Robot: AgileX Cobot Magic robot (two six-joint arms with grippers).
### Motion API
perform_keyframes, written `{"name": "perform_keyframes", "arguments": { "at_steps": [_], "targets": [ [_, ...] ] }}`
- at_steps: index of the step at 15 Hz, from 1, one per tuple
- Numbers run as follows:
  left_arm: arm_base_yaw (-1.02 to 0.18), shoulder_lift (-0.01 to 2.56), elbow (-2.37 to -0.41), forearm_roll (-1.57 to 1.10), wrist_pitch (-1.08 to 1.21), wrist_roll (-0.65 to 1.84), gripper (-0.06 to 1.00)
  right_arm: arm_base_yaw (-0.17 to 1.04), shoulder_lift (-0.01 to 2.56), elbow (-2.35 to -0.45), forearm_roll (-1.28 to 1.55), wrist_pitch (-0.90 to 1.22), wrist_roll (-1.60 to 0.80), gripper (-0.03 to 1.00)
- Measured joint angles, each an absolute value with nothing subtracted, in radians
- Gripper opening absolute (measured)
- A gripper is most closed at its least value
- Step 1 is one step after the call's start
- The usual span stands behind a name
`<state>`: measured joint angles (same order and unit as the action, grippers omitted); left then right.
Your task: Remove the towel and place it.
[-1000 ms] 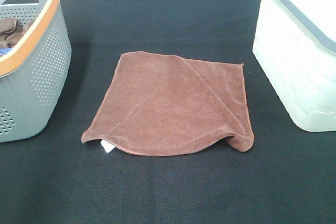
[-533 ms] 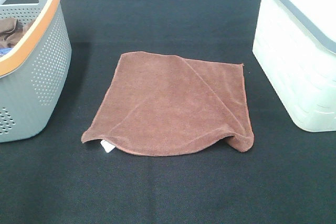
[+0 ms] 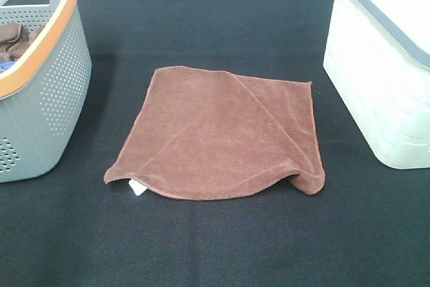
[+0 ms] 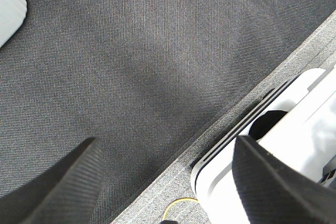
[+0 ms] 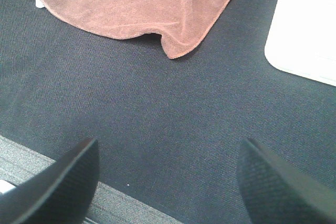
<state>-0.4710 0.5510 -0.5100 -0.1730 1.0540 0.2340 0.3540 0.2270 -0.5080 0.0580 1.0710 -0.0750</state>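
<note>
The reddish-brown towel [image 3: 218, 136] lies spread on the black table top, midway between the two baskets. A diagonal fold runs across it, its near right corner is bunched up, and a small white tag [image 3: 136, 188] sticks out at the near left corner. Neither gripper shows in the exterior high view. In the right wrist view my right gripper [image 5: 168, 142] stands open over bare black cloth, with the towel [image 5: 136, 1] some way beyond its fingers. My left gripper [image 4: 167, 142] is open too, above the table's edge, holding nothing.
A grey perforated basket with an orange rim [image 3: 50, 78] stands at the left, with a dull brown cloth [image 3: 17, 38] inside. A white basket [image 3: 383, 78] stands at the right. A white device [image 4: 273, 145] sits just past the table's edge.
</note>
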Motion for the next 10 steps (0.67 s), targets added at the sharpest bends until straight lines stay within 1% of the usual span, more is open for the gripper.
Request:
{"name": "perform_keyframes", "arguments": {
  "at_steps": [10],
  "targets": [
    [-0.462, 0.523, -0.51, -0.174, 1.055, 0.235, 0.67, 0.354, 0.227, -0.508, 0.071, 1.071, -0.085, 0.7]
  ]
}}
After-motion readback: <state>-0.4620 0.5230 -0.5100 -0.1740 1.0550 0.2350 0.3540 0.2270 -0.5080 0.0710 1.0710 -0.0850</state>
